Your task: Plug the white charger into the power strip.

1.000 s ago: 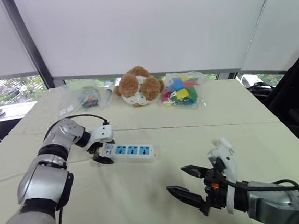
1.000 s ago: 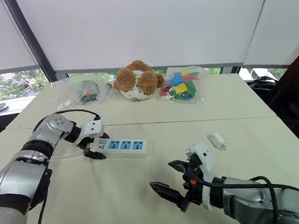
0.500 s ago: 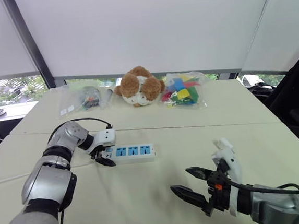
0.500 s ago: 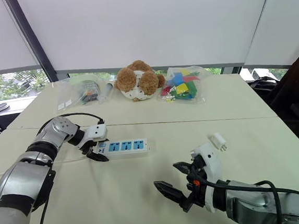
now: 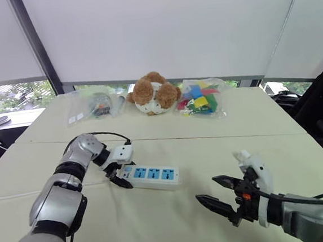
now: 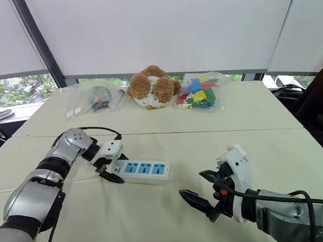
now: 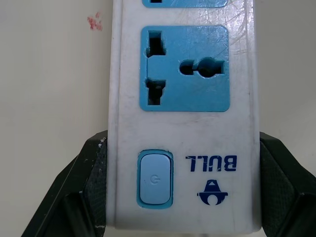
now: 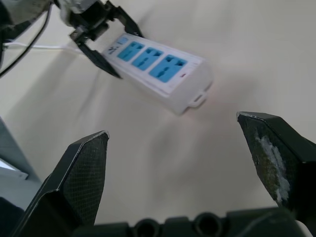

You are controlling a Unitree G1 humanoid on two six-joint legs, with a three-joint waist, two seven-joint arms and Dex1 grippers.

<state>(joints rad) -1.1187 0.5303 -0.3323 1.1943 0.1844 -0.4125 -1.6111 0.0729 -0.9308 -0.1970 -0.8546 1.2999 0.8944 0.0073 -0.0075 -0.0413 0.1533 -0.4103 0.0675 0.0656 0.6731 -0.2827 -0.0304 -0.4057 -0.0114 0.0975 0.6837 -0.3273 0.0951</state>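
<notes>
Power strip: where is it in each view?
Left eye view: power strip, table centre-left.
Right eye view: power strip, centre-left.
Left wrist view: power strip, close up, clamped by the left pincer.
Right wrist view: power strip, beyond the open right pincer.
Shared landmark: left pincer gripping its switch end.

The cream table (image 6: 263, 124) bears a power strip (image 6: 141, 171), plush bear (image 6: 154, 86) and bagged blocks (image 6: 200, 94).

The white power strip (image 6: 142, 172) carries blue sockets (image 7: 197, 94), the teddy bear (image 6: 154, 87) is brown and white, the table (image 6: 252, 124) cream.
</notes>
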